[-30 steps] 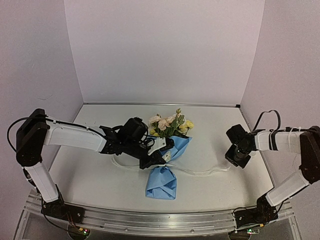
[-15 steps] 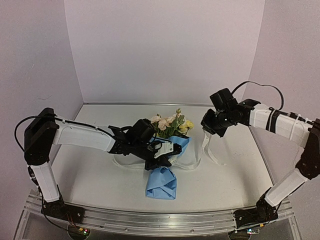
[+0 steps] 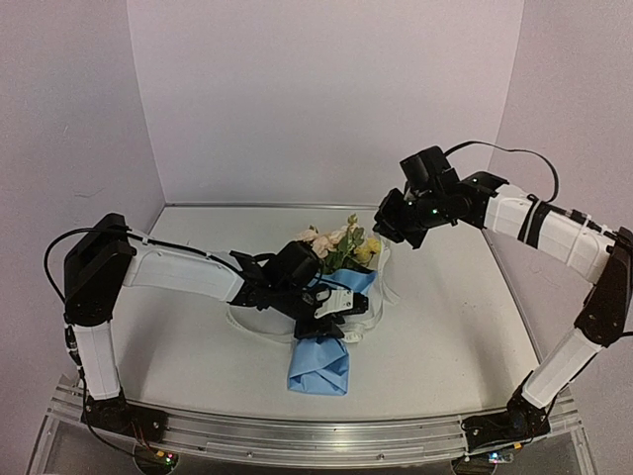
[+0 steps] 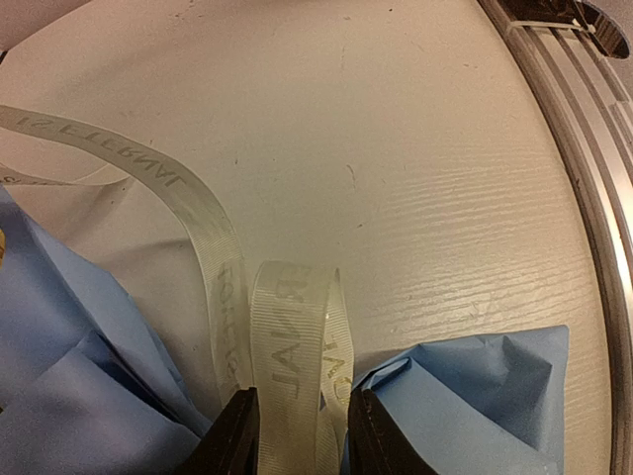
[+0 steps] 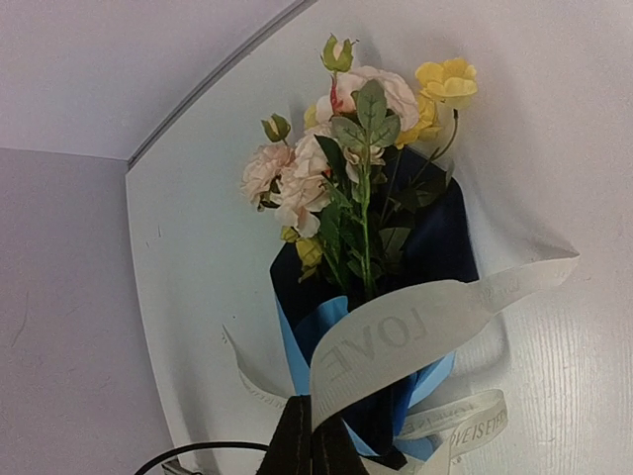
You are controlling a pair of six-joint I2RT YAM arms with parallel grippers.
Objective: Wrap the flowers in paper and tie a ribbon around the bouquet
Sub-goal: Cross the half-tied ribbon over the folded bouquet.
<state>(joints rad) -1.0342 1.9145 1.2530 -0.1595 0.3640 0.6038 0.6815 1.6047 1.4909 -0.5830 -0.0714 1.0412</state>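
The bouquet (image 3: pixel 318 364) lies flat in the middle of the table (image 3: pixel 168 336), with its flowers (image 3: pixel 334 240) pointing at the back wall. The ribbon (image 5: pixel 415 332) lies in loose loops on both sides of its middle and is not tied yet. I think the knot comes next. I should pull slowly and evenly, so the ribbon gets snug around the paper (image 4: pixel 475 376) and does not slide off or squash the flowers. My right gripper (image 5: pixel 313 427) hangs above the flowers, pinched shut on one ribbon end. My left gripper (image 4: pixel 302 421) sits low, right at the paper, jaws a little apart with a ribbon loop between them.
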